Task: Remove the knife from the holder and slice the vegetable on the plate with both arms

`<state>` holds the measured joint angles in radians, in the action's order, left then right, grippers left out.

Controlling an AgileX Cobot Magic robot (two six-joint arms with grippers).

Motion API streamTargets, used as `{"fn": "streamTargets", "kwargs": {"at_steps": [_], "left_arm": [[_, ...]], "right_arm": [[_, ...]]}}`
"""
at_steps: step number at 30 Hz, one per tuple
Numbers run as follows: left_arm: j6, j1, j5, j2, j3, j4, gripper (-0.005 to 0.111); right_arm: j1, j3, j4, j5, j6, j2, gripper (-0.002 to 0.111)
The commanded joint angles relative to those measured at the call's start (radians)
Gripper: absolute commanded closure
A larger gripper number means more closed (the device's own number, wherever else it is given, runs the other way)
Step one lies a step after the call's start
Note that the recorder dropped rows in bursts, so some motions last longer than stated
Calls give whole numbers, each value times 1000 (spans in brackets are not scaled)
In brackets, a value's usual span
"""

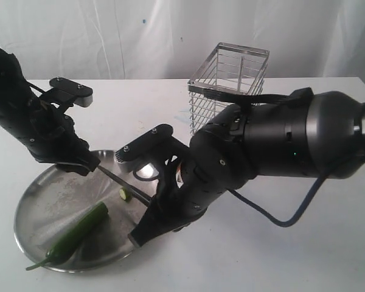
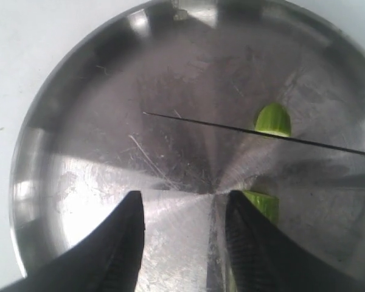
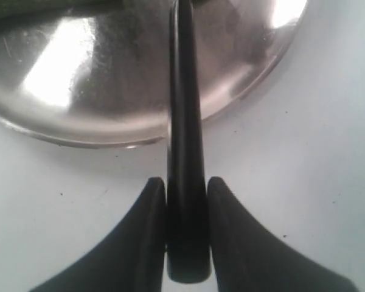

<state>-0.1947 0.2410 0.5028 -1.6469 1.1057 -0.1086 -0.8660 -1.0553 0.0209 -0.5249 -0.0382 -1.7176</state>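
The vegetable (image 1: pixel 79 233) lies on the plate (image 1: pixel 33 210), stem toward the near rim, its cut end (image 2: pixel 266 204) pale green. A small cut slice (image 1: pixel 125 194) lies apart from it, under the blade. My right gripper (image 3: pixel 187 190) is shut on the knife's black handle (image 3: pixel 185 237). The knife blade (image 1: pixel 123 185) reaches out low over the plate and shows edge-on as a thin line (image 2: pixel 231 128). My left gripper (image 2: pixel 185 210) hovers open over the far side of the plate (image 1: pixel 87 163), nothing between its fingers. The holder (image 1: pixel 228 85) stands behind.
The right arm's bulky body (image 1: pixel 280 140) stretches across the table in front of the holder. White table (image 1: pixel 280 255) lies around the plate, and a white cloth wall hangs behind.
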Motion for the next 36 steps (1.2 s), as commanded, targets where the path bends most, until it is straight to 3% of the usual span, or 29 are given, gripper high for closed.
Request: {"fn": "streamTargets", "kwargs": {"at_steps": [1, 9, 22, 36], "left_arm": [[15, 0, 23, 27, 1, 1, 59], [17, 0, 47, 33, 1, 1, 59], [23, 0, 54, 33, 1, -14, 59], [23, 0, 44, 33, 1, -21, 59]], "right_arm": [[0, -7, -33, -19, 2, 20, 108], [-72, -3, -33, -42, 2, 20, 108], [-81, -1, -21, -38, -74, 18, 108], [-81, 39, 173, 19, -283, 45, 108]]}}
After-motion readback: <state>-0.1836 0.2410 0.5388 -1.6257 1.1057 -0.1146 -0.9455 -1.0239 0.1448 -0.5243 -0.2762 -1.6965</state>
